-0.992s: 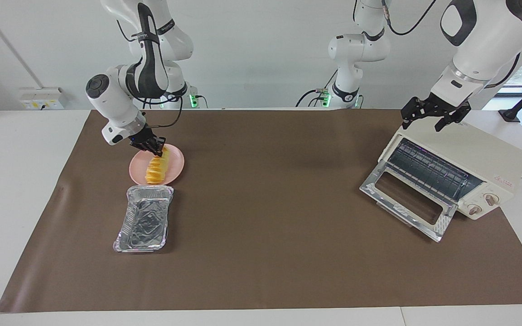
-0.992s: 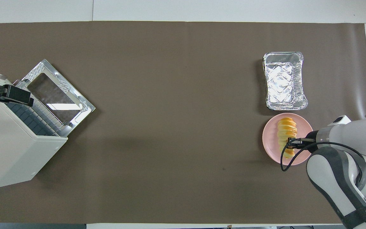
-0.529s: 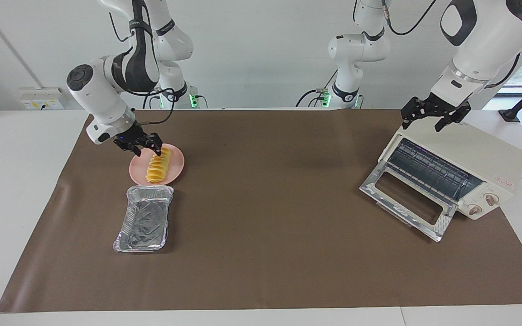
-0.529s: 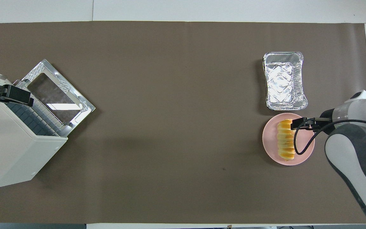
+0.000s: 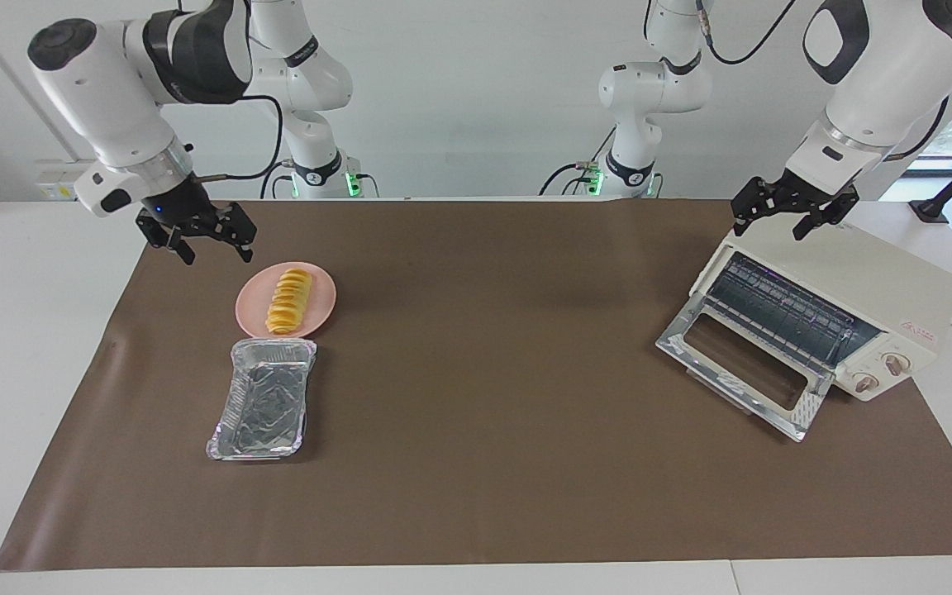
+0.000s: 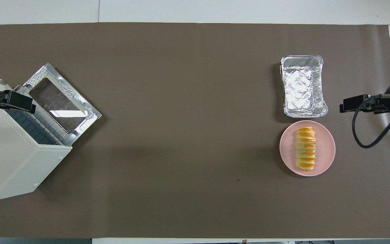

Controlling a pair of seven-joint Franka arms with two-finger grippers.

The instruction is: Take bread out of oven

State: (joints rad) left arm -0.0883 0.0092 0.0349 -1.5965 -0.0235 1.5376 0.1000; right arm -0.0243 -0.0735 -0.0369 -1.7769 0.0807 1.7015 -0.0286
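The right gripper hangs with fingers spread and empty over the brown mat near the pink plate — the bread lies on that plate, beside the foil tray. The left gripper, also open and empty, waits above the oven, whose door hangs down. The removal looks done; what remains is probably closing the door or retreating.
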